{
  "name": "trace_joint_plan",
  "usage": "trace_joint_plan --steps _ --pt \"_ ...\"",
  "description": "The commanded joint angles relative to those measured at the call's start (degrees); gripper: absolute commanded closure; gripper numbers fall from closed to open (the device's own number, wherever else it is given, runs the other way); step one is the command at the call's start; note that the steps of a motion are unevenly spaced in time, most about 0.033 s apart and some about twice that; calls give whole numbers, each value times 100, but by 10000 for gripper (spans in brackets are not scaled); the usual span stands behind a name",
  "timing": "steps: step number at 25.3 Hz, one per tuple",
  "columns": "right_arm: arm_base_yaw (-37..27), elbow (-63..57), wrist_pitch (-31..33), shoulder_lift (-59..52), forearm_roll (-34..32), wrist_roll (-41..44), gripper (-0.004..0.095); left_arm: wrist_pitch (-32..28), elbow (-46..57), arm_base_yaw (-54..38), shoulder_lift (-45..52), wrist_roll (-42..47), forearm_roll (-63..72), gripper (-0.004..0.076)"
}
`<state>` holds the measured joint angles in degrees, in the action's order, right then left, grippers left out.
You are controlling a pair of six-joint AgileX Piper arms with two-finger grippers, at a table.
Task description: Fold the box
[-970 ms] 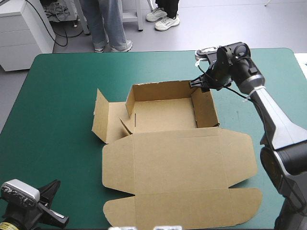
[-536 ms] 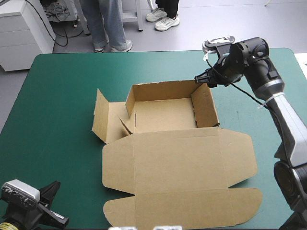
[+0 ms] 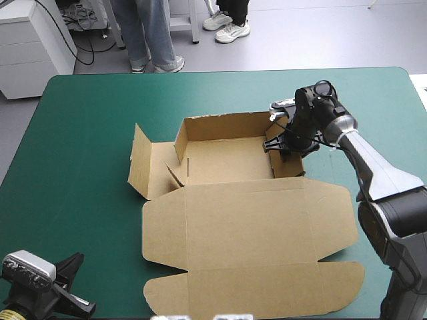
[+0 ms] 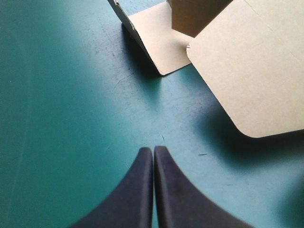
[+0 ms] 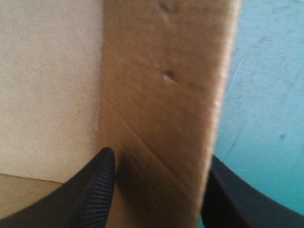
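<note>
One-arm reach: straddling near-to-far right wall (image 5: 166, 85) of box (image 3: 227, 163) with right gripper (image 3: 279, 143), spread, one finger inside; parking left gripper (image 4: 153, 152) pressed together, well apart.

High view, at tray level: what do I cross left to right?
Teal-green table cover → brown cardboard box's upright left flap → tray floor → right wall, straddled by the right arm's black pincer.

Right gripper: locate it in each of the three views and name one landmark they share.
High view: right gripper astride the box's right wall, fingers open.
Right wrist view: its black fingers flank that brown wall, teal-green cover beyond.
Left wrist view: not in it; only the shut left gripper.
Shared landmark: the box, in all three.
</note>
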<state>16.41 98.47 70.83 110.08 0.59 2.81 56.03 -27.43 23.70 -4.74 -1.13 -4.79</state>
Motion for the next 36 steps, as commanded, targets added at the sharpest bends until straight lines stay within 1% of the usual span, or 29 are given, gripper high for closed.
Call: trace_joint_plan --steps 1,3,4,9,13,16,19,21,23,25,29,30,31,32,34,36 --pt "-16 137 87 -153 69 -47 482 -362 -140 -13 -80 61 -6 732" --pt "-16 137 87 -130 43 -47 692 -362 -140 -13 -80 61 -6 732" --pt "-16 137 87 -130 0 -47 924 -362 -140 -13 -80 61 -6 732" --pt "-16 299 87 -372 -5 -43 926 -362 -140 -13 -80 61 20 732" --pt "-16 726 87 -1146 -7 -53 926 -362 -140 -13 -80 61 20 732" --pt "-16 805 87 -1696 -200 -53 926 -362 -140 -13 -80 61 20 732" --pt "-16 805 87 -2175 -527 -53 926 -362 -140 -13 -80 65 9 731" --pt "-16 805 87 -2456 -731 -53 926 -362 -140 -13 -80 65 9 716" --pt "-16 805 87 -2686 -841 -31 926 -362 -140 -13 -80 65 9 668" --pt "-16 805 87 -2839 -896 -31 926 -362 -140 -13 -80 113 9 589" --pt "-16 805 87 -3037 -896 -31 926 -362 -140 -13 -80 113 -3 347" --pt "-16 805 87 -3048 -896 -31 926 -362 -140 -13 -80 113 -3 293" --pt "-16 805 87 -3054 -896 -31 926 -373 -140 -13 -80 157 -3 261" --pt "-16 805 87 -3063 -896 -31 926 -397 -140 -13 -80 230 -3 237" --pt "-16 794 87 -3063 -896 -31 926 -567 -140 -13 -80 349 83 241" --pt "-16 794 87 -3053 -872 -31 926 -882 -140 -13 -80 428 299 244"
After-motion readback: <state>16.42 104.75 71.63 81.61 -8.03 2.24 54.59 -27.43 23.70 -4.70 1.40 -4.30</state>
